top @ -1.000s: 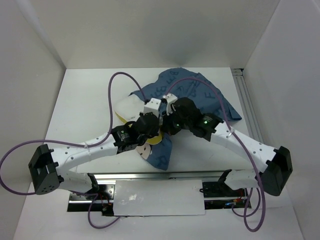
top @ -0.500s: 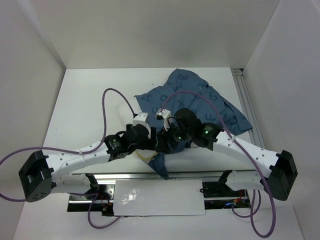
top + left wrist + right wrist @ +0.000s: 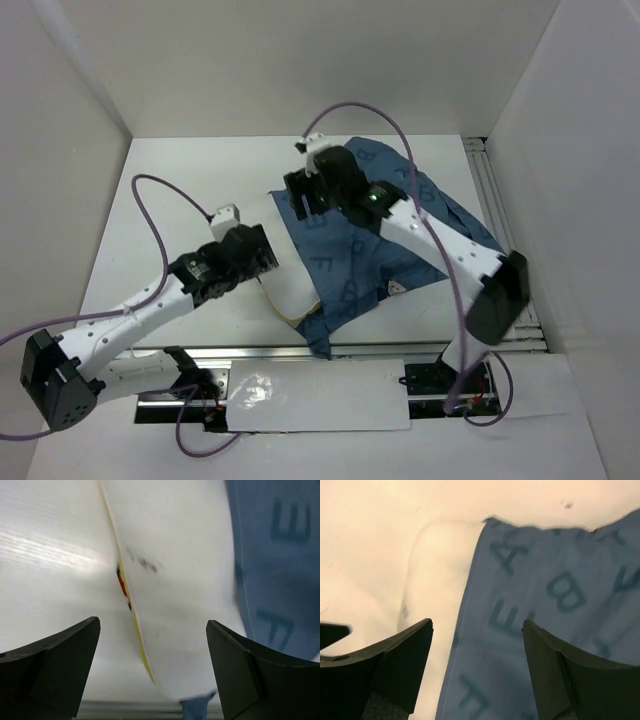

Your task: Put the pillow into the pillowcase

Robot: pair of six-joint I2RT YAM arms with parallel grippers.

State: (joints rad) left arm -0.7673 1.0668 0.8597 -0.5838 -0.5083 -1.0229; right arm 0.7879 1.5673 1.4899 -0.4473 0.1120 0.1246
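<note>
While my left gripper (image 3: 152, 625) and right gripper (image 3: 477, 624) gape wide, empty, pillowcase (image 3: 400, 250) overlaps pillow (image 3: 285, 272). White table (image 3: 170, 190), white walls (image 3: 300, 60).

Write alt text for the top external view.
A white pillow lies on a white table, its right side covered by a dark blue lettered pillowcase. The left gripper is at the pillow's bare left edge; the right gripper is over the pillowcase's far left corner, both open.
</note>
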